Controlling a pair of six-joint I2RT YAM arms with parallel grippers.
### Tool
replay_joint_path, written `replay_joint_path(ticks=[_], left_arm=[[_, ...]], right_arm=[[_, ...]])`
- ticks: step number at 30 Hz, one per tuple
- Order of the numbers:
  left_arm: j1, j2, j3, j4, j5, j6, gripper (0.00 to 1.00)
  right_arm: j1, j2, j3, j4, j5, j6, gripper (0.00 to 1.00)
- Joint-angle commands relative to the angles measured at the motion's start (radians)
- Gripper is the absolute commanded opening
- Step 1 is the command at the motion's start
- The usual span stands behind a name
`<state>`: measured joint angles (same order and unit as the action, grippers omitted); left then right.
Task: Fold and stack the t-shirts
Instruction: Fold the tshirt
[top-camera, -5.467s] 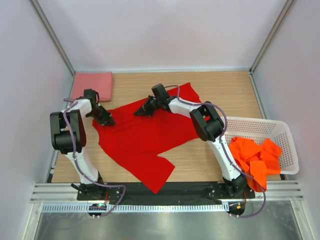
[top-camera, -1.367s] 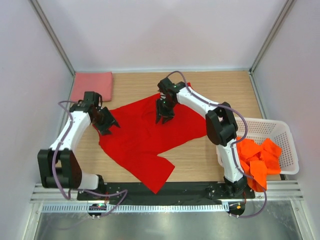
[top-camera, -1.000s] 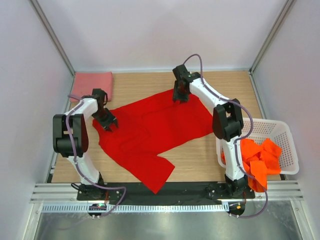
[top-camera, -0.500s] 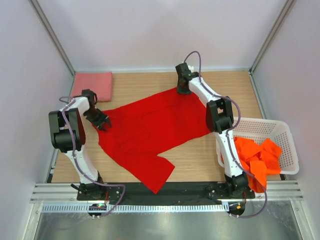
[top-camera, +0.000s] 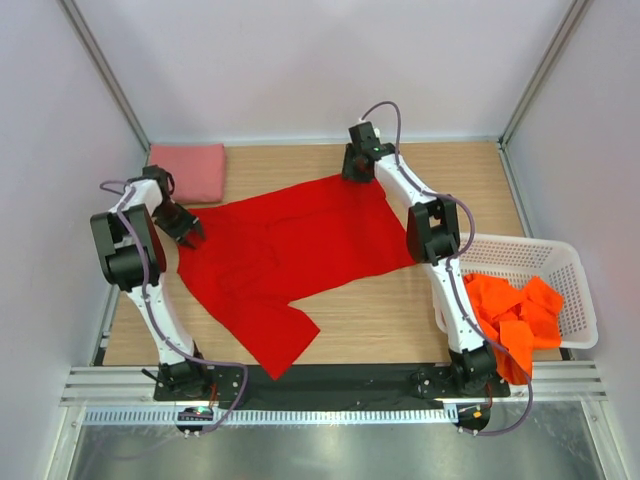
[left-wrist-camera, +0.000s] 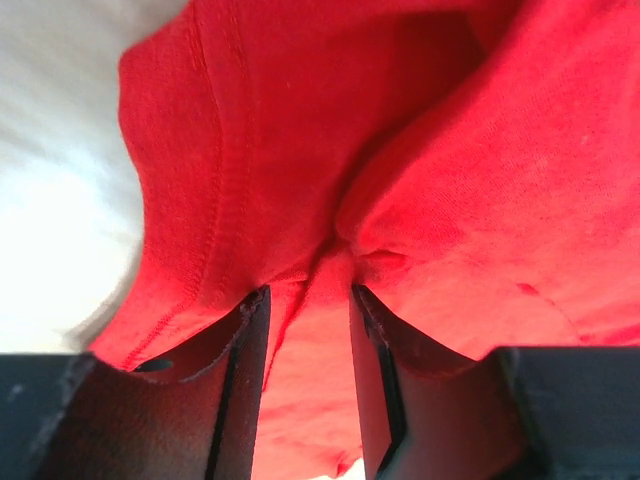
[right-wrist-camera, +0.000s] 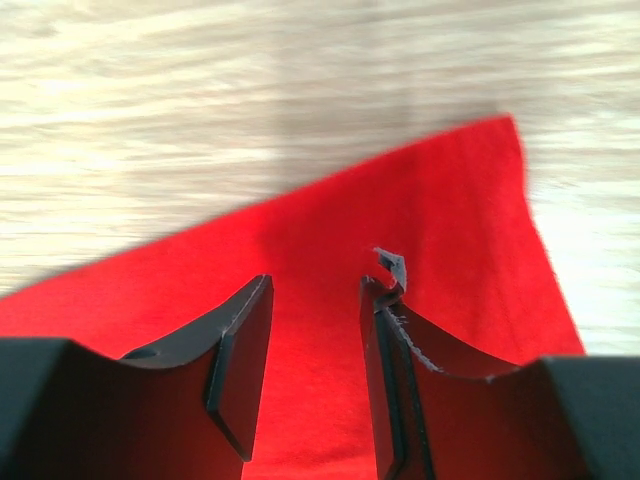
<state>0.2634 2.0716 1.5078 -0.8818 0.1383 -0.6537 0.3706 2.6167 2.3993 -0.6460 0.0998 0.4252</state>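
Note:
A bright red t-shirt (top-camera: 290, 250) lies spread across the wooden table, one sleeve reaching toward the near edge. My left gripper (top-camera: 183, 225) is at the shirt's left edge; in the left wrist view its jaws (left-wrist-camera: 305, 292) are opening over a bunched fold of the red cloth (left-wrist-camera: 450, 150). My right gripper (top-camera: 355, 170) is at the shirt's far corner. In the right wrist view it (right-wrist-camera: 315, 285) stands open just above the flat red cloth (right-wrist-camera: 400, 220), holding nothing. A folded salmon pink t-shirt (top-camera: 187, 170) lies at the back left. Orange t-shirts (top-camera: 515, 315) are heaped in the basket.
A white lattice basket (top-camera: 520, 247) stands at the right edge of the table, beside the right arm's base. Bare wood (top-camera: 450, 180) shows behind and to the right of the red shirt. Grey walls close in the table on three sides.
The left gripper has dragged the shirt's left edge further left. The right gripper moved from the shirt's middle to the far corner and then opened. The shirt now lies flatter and further left.

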Motion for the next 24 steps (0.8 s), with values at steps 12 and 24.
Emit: replay_joint_path(ticks=[12, 24], left_arm=[[0.007, -0.203, 0.053, -0.037, -0.088, 0.048, 0.61], [-0.251, -0.85, -0.466, -0.137, -0.131, -0.115, 0.58]], right_arm=[[-0.021, -0.162, 0.094, -0.03, -0.104, 0.081, 0.59], [-0.016, -0.596, -0.385, -0.222, -0.146, 0.043, 0.63]])
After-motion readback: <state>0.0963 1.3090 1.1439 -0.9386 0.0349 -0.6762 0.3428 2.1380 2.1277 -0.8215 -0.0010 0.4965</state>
